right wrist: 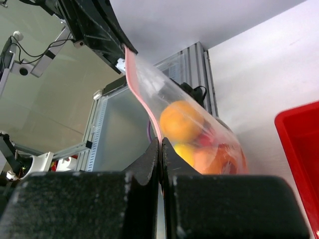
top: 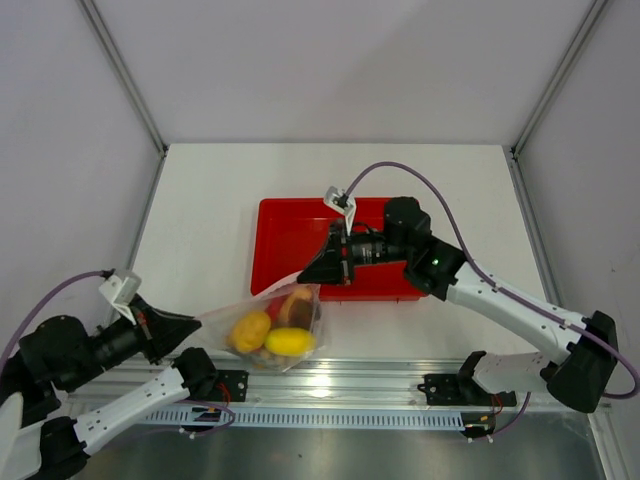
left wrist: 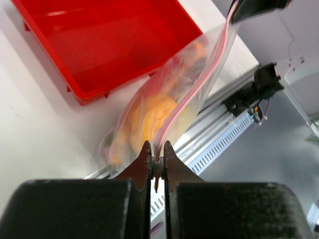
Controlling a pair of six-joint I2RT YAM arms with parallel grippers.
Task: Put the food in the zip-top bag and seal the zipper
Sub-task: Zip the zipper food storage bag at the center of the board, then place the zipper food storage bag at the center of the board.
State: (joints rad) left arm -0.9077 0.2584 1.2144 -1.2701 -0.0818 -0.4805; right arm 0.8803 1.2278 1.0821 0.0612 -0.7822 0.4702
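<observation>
The clear zip-top bag (top: 272, 322) hangs stretched between my two grippers above the table's near edge. Inside it are two yellow egg-shaped fruits (top: 250, 330) and orange and red-brown pieces (top: 296, 307). The tan fruit bunch is not clearly visible. My left gripper (top: 196, 324) is shut on the left end of the pinkish zipper (left wrist: 199, 82), with the strip between its tips (left wrist: 157, 158). My right gripper (top: 306, 276) is shut on the zipper's other end (right wrist: 160, 144). The bag (right wrist: 199, 124) and its fruit (right wrist: 180, 120) show in the right wrist view.
The red tray (top: 290, 225) stands just behind the bag with nothing visible in it, also in the left wrist view (left wrist: 99, 45). An aluminium rail (top: 380, 380) with the arm bases runs along the table's near edge. White walls enclose the table.
</observation>
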